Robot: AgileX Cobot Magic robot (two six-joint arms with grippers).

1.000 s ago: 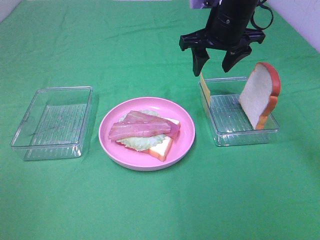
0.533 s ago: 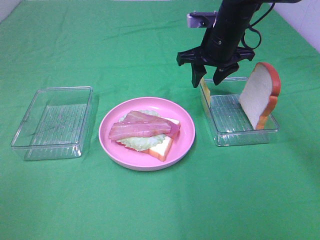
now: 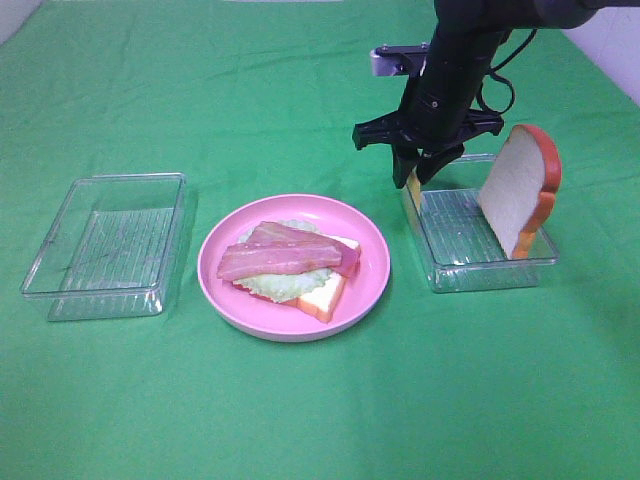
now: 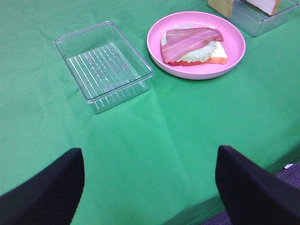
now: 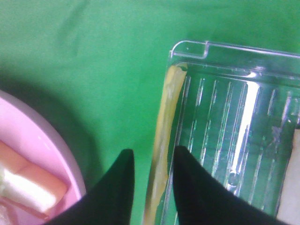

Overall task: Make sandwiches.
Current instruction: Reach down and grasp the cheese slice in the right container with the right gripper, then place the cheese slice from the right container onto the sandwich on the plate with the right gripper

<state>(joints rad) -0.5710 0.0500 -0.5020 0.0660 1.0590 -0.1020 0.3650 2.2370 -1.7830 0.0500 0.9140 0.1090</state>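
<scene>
Green cloth covers the table point(image 3: 300, 420).

- **Exterior cam:** the right claw point(image 3: 415, 178) points down at the plate-side wall of the right clear tray point(image 3: 490, 272). Its fingers are close together over the yellow cheese square point(image 3: 410, 192), which stands on edge against that wall. Contact can't be judged from this view.
- **Right wrist cam:** settles it. One finger sits on each side of the cheese's thin edge, with a sliver of green showing between one finger and the cheese. The claw is slightly open and not clamped. That finger looks to be outside the tray wall and the other inside.
- **Left claw point(image 4: 150, 187):** shows only in the left wrist cam. Its fingers are spread wide with nothing between them, and it is well apart from everything. The same view shows the left clear tray point(image 4: 123, 91) beside the pink plate point(image 4: 236, 47).
- **Sandwich stack point(image 3: 290, 270):** sits on the pink plate, between the two trays. From the bottom it has a white bread slice point(image 3: 325, 296) with orange-brown crust, then a red tomato slice, then pale green lettuce point(image 3: 272, 288), then pink-red bacon strips point(image 3: 285, 255) on top.
- **Second bread slice point(image 3: 515, 195):** leans upright at the right tray's end away from the plate, apart from the cheese.
</scene>
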